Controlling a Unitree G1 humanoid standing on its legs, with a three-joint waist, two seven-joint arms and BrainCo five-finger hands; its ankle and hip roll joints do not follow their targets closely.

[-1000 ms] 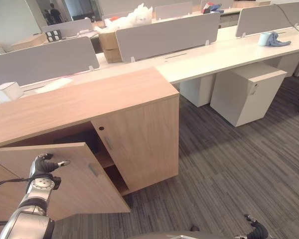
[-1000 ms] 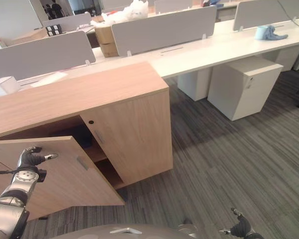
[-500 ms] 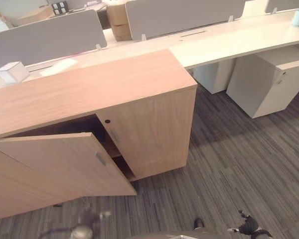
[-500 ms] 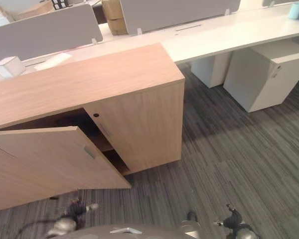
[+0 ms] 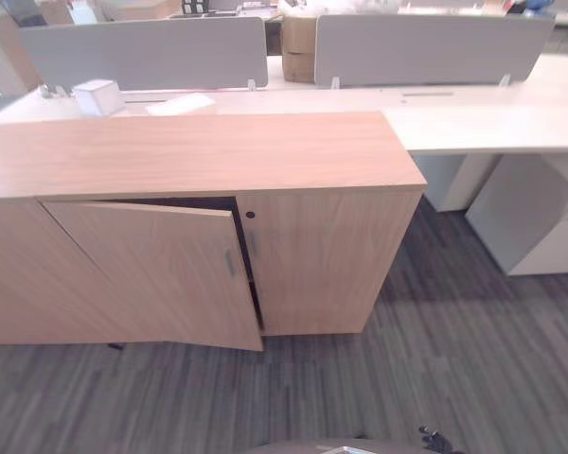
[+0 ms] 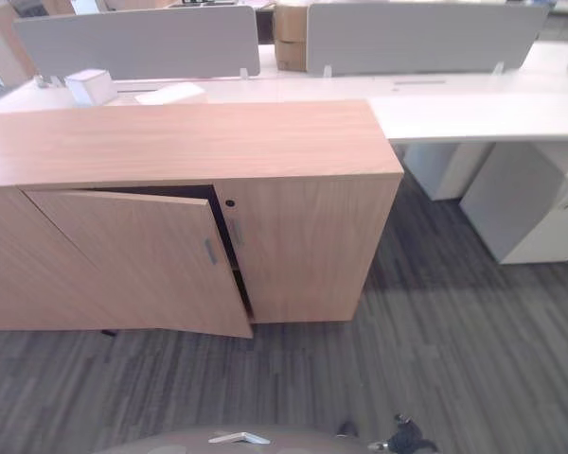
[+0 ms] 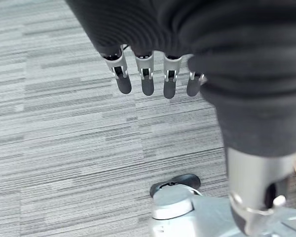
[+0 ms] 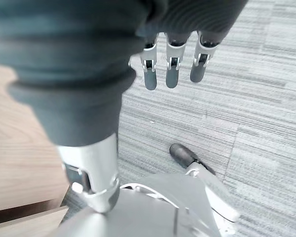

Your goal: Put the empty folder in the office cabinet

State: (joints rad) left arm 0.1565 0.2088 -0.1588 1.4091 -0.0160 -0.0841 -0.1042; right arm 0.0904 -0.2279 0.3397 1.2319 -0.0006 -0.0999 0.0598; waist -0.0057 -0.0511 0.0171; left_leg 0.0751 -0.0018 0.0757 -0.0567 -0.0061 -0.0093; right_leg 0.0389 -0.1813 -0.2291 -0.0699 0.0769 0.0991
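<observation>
The wooden office cabinet stands straight in front of me on the carpet. Its left door is ajar, with a narrow dark gap beside the closed right door; the inside is too dark to make out. My left hand hangs over the carpet with its fingers straight and holds nothing. My right hand hangs the same way, open and holding nothing; it also peeks in at the bottom edge of the right eye view.
Behind the cabinet runs a long white desk with grey divider panels, a small white box and a cardboard box. A white drawer pedestal stands at the right. Grey carpet lies in front.
My left hand has come off the door's top edge and dropped to my side. The camera has swung to face the cabinet squarely, and the door stands less open.
</observation>
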